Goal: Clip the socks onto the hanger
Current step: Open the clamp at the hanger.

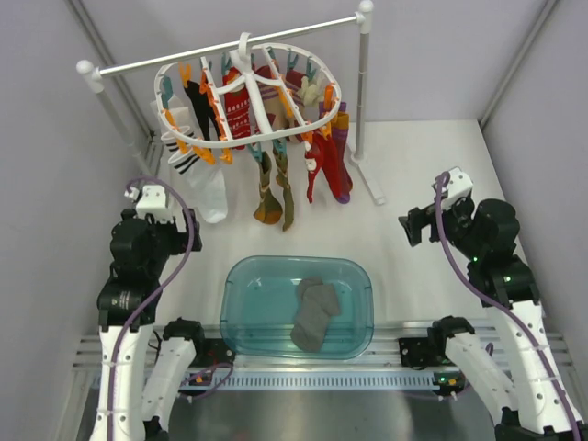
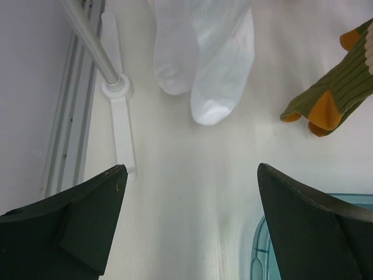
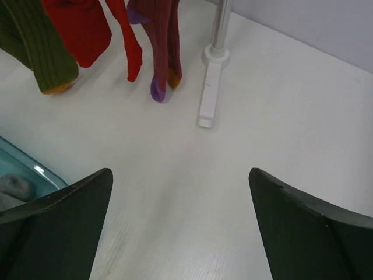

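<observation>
Two grey socks point(image 1: 315, 313) lie in a heap inside a teal bin point(image 1: 241, 276) at the table's near middle. A bit of grey sock shows in the right wrist view point(image 3: 11, 186). The white oval hanger point(image 1: 241, 140) with orange and teal clips hangs from the rail at the back. It carries several other socks. My left gripper point(image 1: 152, 207) is open and empty above the table, left of the bin point(image 2: 192, 221). My right gripper point(image 1: 413, 225) is open and empty, right of the bin point(image 3: 180, 221).
The white rail stand point(image 1: 230, 44) spans the back; its feet rest on the table point(image 2: 119, 116) point(image 3: 210, 99). White socks point(image 2: 204, 52), olive socks point(image 2: 332, 87) and red socks point(image 3: 87, 29) hang low. The bin's edge shows in both wrist views point(image 2: 262, 256) point(image 3: 35, 169).
</observation>
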Controlling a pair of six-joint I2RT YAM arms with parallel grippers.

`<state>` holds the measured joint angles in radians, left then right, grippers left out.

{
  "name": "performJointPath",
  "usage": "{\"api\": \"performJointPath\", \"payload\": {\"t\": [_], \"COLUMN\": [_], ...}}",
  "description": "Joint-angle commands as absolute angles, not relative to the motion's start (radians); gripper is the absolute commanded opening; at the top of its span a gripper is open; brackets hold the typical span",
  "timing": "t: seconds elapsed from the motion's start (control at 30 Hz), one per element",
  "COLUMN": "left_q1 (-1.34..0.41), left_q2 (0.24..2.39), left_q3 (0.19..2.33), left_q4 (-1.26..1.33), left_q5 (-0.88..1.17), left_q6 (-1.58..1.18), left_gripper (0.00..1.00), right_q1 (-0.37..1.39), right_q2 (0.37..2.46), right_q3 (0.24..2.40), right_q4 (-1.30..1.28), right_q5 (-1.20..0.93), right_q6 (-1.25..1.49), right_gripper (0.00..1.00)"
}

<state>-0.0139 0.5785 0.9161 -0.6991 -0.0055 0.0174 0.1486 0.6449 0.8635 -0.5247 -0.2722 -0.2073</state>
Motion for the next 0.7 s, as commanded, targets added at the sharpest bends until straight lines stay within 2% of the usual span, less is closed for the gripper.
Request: {"api": "performJointPath", "payload": {"t": [0.0, 0.27, 0.47, 0.67], "left_q1": [-0.008, -0.008, -0.008, -0.008], "left_q2": [0.557, 0.578, 0.661, 0.675], "left_q3": [0.943, 1.020, 1.048, 0.997], "left_q4": [-0.638, -0.529, -0.410, -0.189], "left_q5": [-0.071, 0.067, 0.080, 0.115], "left_q6": [-0.083, -0.330, -0.523, -0.620], "left_gripper": [0.98, 0.98, 0.93, 0.81], "right_q1": [0.147, 0.152, 0.317, 0.454], "right_q2": [0.658, 0.756, 0.862, 0.965], "right_q3": [0.859, 0.848, 0.883, 0.948], "right_q4": [-0.402, -0.188, -0.078, 0.029], "right_q5": [-0.324, -0.595, -0.516, -0.437], "right_q6": [-0.186, -0.118, -0.127, -0.095], "right_gripper": [1.00, 1.00, 1.00, 1.00]}}
